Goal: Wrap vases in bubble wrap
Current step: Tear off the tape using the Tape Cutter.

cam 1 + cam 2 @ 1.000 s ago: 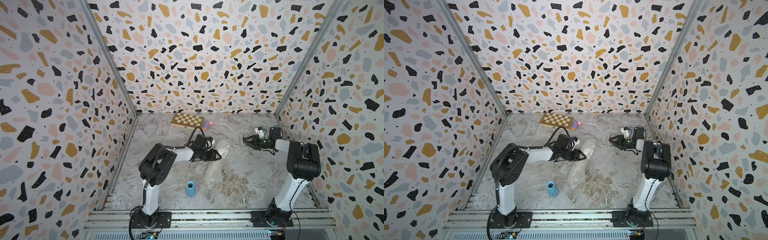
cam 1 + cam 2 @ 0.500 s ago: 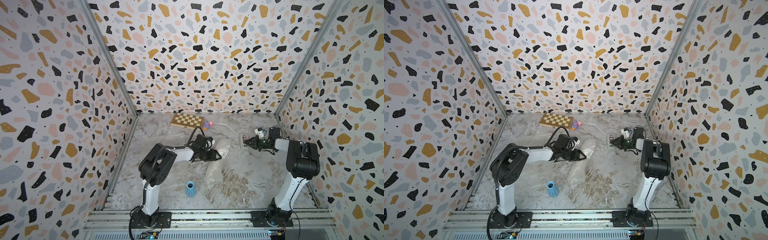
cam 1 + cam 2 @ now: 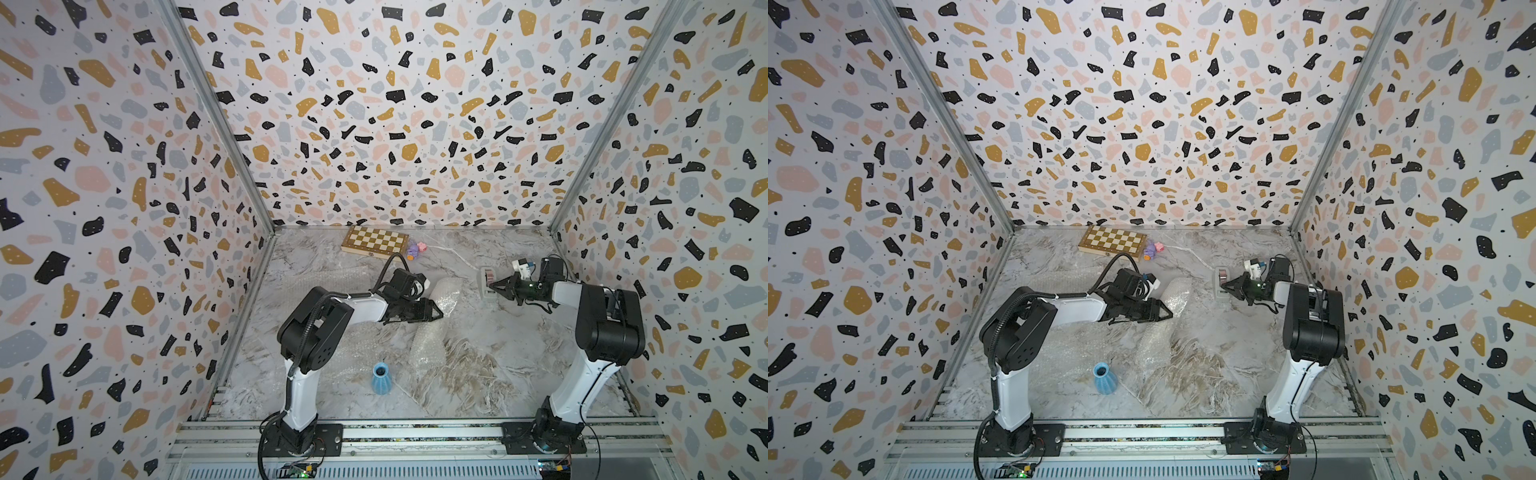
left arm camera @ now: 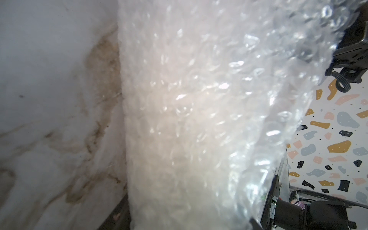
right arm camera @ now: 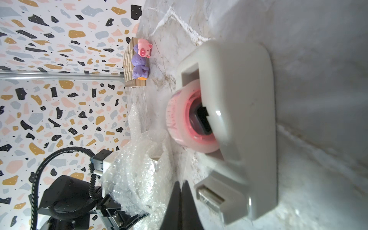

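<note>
Right gripper (image 3: 492,286), jaws apart a second ago, now pinched together just beside white plastic tape dispenser (image 3: 487,296) in both top views; left gripper (image 3: 435,314) unmoved, clamped on cream-white vase wrapped in clear crinkly bubble wrap (image 3: 446,293); small light blue ribbed vase (image 3: 381,379) upright near front rail (image 3: 415,430). Left wrist: wrap fills frame, cream tint through it. Right wrist: jaws closed beside dispenser's cutter, rim of cream-white vase (image 5: 156,158) peeking from wrap, print on pink-cored tape roll (image 5: 179,119) too blurred to read.

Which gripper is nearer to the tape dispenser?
Right. The right gripper has its tips beside the tape dispenser; the left gripper is far off, around the wrapped vase.
</note>
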Robot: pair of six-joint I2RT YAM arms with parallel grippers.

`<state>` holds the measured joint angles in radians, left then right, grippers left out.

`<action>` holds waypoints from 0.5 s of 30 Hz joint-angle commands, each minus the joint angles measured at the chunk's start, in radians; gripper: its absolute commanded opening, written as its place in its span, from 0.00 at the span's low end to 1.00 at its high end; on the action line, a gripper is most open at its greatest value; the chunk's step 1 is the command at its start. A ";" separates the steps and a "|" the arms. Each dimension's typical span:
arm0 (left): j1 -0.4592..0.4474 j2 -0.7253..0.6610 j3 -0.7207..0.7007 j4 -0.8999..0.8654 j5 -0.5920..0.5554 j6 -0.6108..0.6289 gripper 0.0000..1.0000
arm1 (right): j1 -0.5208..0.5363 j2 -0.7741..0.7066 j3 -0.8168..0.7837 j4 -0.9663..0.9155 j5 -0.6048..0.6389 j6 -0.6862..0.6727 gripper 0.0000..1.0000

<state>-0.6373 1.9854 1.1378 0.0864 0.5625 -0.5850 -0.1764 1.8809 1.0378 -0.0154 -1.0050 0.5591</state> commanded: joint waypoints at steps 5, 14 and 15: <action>-0.005 0.039 -0.018 -0.113 -0.083 0.010 0.57 | -0.032 -0.114 -0.086 0.013 -0.061 0.045 0.00; -0.007 0.043 -0.021 -0.105 -0.082 0.004 0.57 | -0.021 -0.122 -0.173 -0.011 -0.021 0.010 0.00; -0.007 0.043 -0.021 -0.103 -0.083 0.003 0.57 | -0.025 -0.119 -0.181 -0.008 -0.014 0.016 0.00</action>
<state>-0.6395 1.9854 1.1378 0.0868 0.5610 -0.5869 -0.2028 1.7878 0.8757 0.0212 -1.0153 0.5911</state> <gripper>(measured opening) 0.579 0.042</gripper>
